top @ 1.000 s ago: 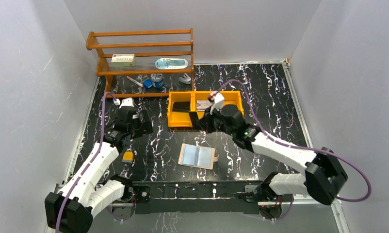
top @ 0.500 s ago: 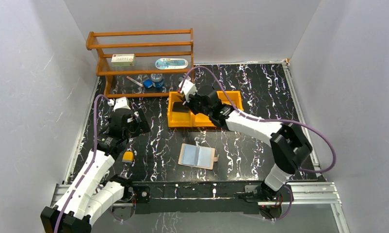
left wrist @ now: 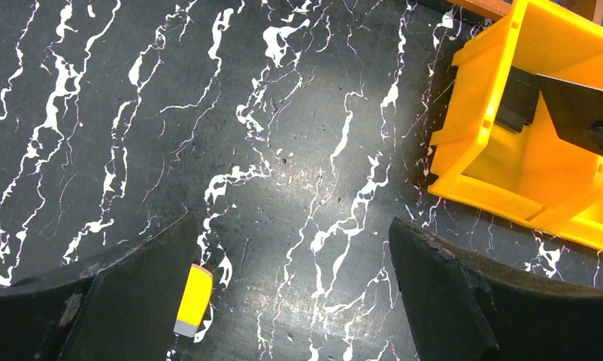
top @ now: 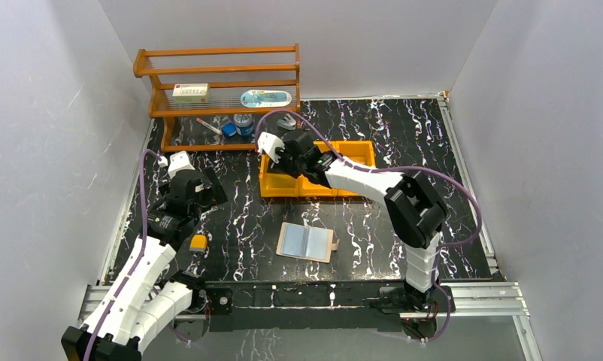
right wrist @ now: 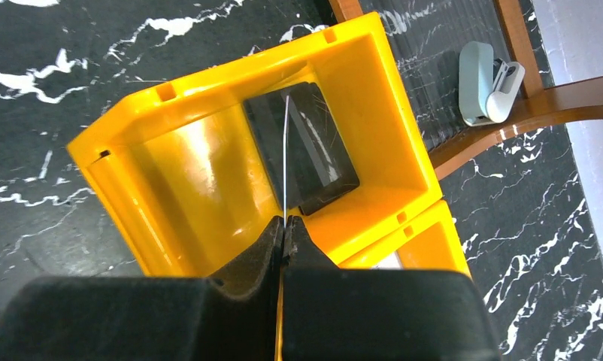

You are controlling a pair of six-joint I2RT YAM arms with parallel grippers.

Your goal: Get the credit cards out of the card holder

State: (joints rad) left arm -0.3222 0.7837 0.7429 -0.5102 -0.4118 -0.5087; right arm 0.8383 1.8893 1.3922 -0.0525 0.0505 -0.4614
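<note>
A thin card [right wrist: 285, 150] is grasped edge-on in the right jaws, which are clenched on its upper edge, and it is hung over the 9 o'clock compartment of the orange tray [right wrist: 171, 173]. It is judged to be held upright so that it can be lowered between the walls and dropped beside or onto the black card [right wrist: 321, 162] already lying flat on that compartment's floor.

The card holder [top: 306, 241] is spread open on the tabletop [top: 238, 218] at 6 o'clock from the tray, well apart from both arms. Whether any cards are left in its bluish sleeves cannot be told.

The left jaws are released and spread wide above the tabletop at 9 o'clock from the tray, with nothing between them, presumably parked out of the other arm's way. A small yellow object [left wrist: 193, 301] is seen lying near them, at 7 o'clock in the left wrist view.
</note>
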